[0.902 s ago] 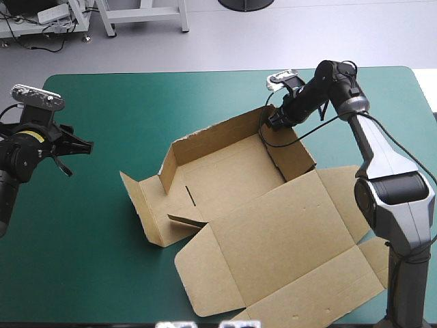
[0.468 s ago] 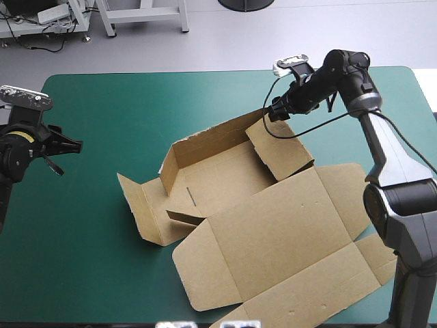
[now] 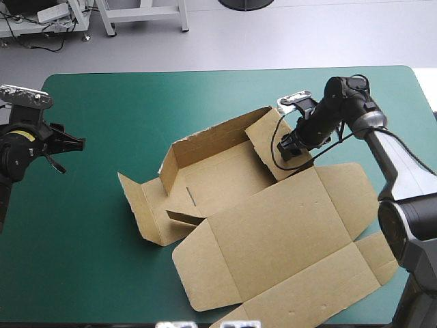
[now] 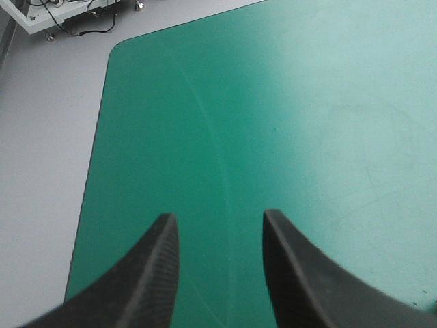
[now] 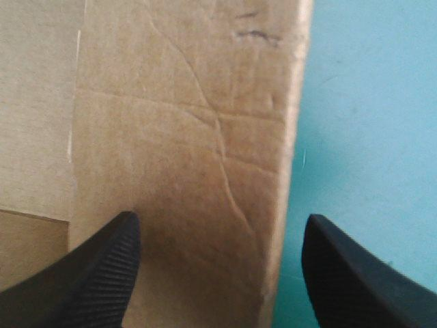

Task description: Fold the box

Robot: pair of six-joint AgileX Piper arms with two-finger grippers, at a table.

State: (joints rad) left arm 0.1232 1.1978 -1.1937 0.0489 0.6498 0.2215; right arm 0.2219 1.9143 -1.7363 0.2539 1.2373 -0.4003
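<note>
High view. The box lies at the middle of the tabletop. It is a cut brown sheet, with the far and left walls raised and the lid panel flat toward the near right. The right side flap stands tilted and is not tucked. The right pincer is over that flap. The left pincer is over the teal-green cover near the left edge, well apart from the box.

Left wrist view. The left pincer has its black fingers apart, with only bare cover ahead and nothing between them.

Right wrist view. The right pincer is spread wide, holding nothing. One finger is over the board and the other over the cover, with the flap's folded edge between them. Contact cannot be confirmed.

Assessment. The board appears light and stiff across its panels, and it should hinge readily at the scored lines. Wrinkles on the flap suggest it dents under a hard pinch. The best hold is judged to be on the flap's folded edge, near its midpoint.
</note>
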